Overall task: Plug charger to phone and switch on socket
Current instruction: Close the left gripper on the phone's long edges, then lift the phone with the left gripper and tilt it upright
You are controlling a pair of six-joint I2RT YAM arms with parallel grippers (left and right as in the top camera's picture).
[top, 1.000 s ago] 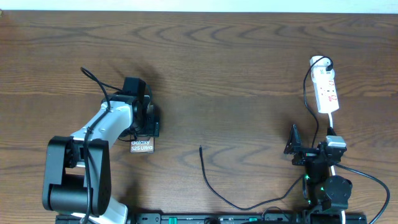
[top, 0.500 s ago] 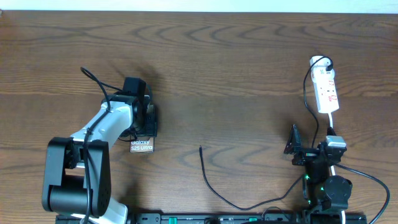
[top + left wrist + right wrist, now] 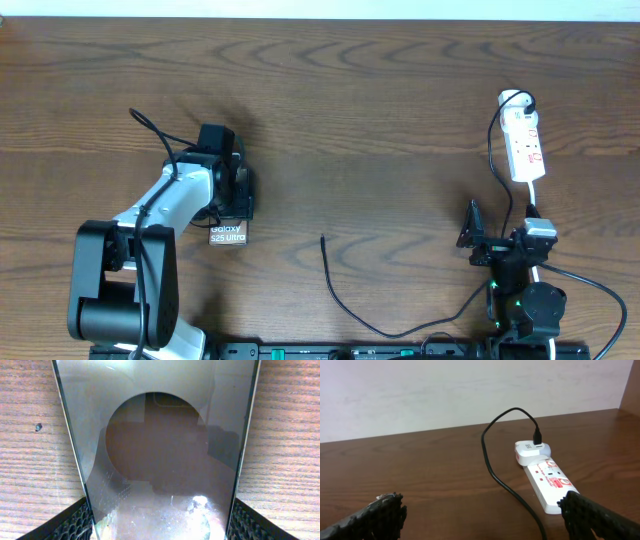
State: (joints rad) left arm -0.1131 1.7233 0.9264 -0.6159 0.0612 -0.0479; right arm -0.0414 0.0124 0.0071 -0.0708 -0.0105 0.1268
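The phone (image 3: 228,236), dark glossy screen with white "Galaxy" lettering, lies flat on the wooden table at the left. My left gripper (image 3: 238,195) is down over its far end. In the left wrist view the phone (image 3: 160,435) fills the space between my fingers (image 3: 75,521), which press both metallic edges. The charger (image 3: 340,295), a thin black cable, has its free tip near the table's middle and runs right to the socket (image 3: 526,148). In the right wrist view the charger (image 3: 495,472) loops from an adapter on the socket (image 3: 547,482). My right gripper (image 3: 498,232) is open and empty.
A thick white cord (image 3: 536,195) runs from the socket toward the right arm's base. The table's front edge holds both arm bases. A pale wall (image 3: 470,390) stands behind the table's far edge.
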